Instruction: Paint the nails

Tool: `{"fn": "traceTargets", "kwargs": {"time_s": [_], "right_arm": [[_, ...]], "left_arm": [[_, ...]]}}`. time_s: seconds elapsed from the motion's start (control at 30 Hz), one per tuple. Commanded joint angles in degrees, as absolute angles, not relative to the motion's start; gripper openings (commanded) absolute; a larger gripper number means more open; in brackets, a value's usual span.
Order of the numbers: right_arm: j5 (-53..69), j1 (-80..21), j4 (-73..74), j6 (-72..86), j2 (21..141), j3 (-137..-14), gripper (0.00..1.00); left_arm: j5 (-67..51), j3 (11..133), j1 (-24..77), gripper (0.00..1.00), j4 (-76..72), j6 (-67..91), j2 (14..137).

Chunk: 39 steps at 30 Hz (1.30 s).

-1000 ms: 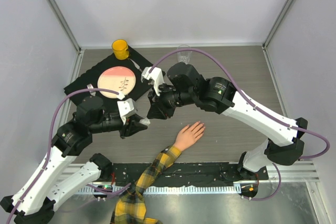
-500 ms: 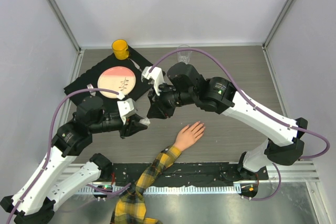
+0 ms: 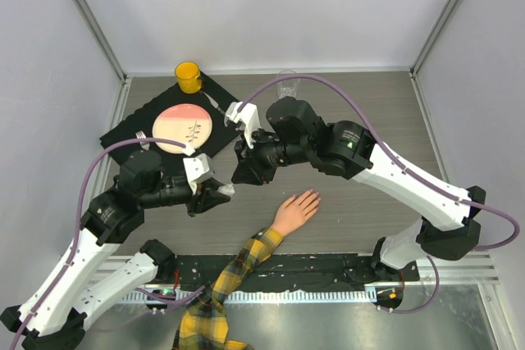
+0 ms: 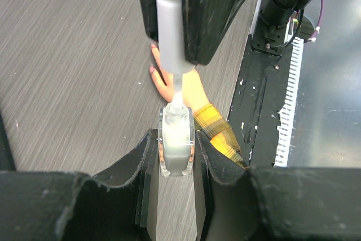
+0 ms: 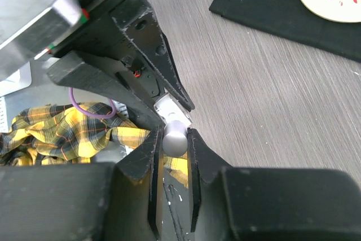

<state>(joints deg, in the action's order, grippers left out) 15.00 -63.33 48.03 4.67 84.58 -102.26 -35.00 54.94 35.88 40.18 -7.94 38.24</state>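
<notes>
Left tool (image 3: 225, 193) is clamped on one small clear bottle (image 4: 176, 145). Right tool (image 3: 243, 175) pinches one grey cap (image 5: 174, 138), held just above the bottle's neck. Near them, one mannequin hand (image 3: 295, 211) lies on the counter (image 3: 369, 120), nails (image 4: 152, 70) pointing away from the two arms' bases.

On your table (image 3: 369, 104), far left, you have a black mat (image 3: 123, 133) carrying a pink plate (image 3: 182, 127) with a fork (image 3: 141, 134) beside it, a yellow cup (image 3: 188, 77) at its far corner, and a clear glass (image 3: 286, 84) standing apart.
</notes>
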Motion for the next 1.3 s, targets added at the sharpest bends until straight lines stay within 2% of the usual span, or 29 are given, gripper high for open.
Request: {"fn": "traceTargets", "kwargs": {"time_s": [0.0, 0.33, 0.43, 0.5, 0.63, 0.8, 0.93, 1.07, 1.17, 1.27], "right_arm": [[14.2, -63.6, 46.0, 5.0, 81.8, -102.1, 0.01], [11.7, -63.6, 43.5, 7.1, 80.9, -101.3, 0.01], [2.7, -63.5, 43.4, 8.7, 78.8, -99.6, 0.01], [-7.8, -63.4, 43.2, 12.2, 75.2, -97.3, 0.01], [-21.2, -62.9, 42.1, 19.7, 66.2, -83.8, 0.01], [-30.1, -62.1, 45.8, 33.3, 53.7, -66.1, 0.01], [-34.9, -61.4, 48.8, 42.4, 45.1, -54.7, 0.01], [-36.7, -59.0, 47.6, 48.4, 44.2, -45.4, 0.01], [-37.8, -57.0, 45.5, 49.6, 44.4, -40.9, 0.01], [-33.7, -52.7, 40.5, 46.8, 45.3, -36.4, 0.01]], "left_arm": [[-35.2, 54.8, 35.8, 0.0, 38.6, -7.9, 37.8], [-34.5, 54.6, 35.8, 0.0, 38.4, -7.8, 37.6], [-32.5, 54.2, 35.9, 0.0, 38.0, -7.2, 37.2], [-30.8, 53.5, 35.9, 0.0, 36.0, -6.1, 36.2], [-27.4, 52.6, 35.9, 0.0, 31.3, -4.5, 35.6], [-27.4, 53.9, 35.8, 0.0, 26.2, -2.6, 39.5], [-30.7, 53.9, 35.9, 0.0, 16.4, 2.8, 46.7], [-34.3, 55.6, 36.6, 0.0, 8.3, 7.2, 55.9], [-31.0, 56.6, 39.9, 0.0, 2.8, 6.1, 62.2], [-29.5, 56.4, 41.9, 0.0, -5.3, 7.3, 67.3]]}}
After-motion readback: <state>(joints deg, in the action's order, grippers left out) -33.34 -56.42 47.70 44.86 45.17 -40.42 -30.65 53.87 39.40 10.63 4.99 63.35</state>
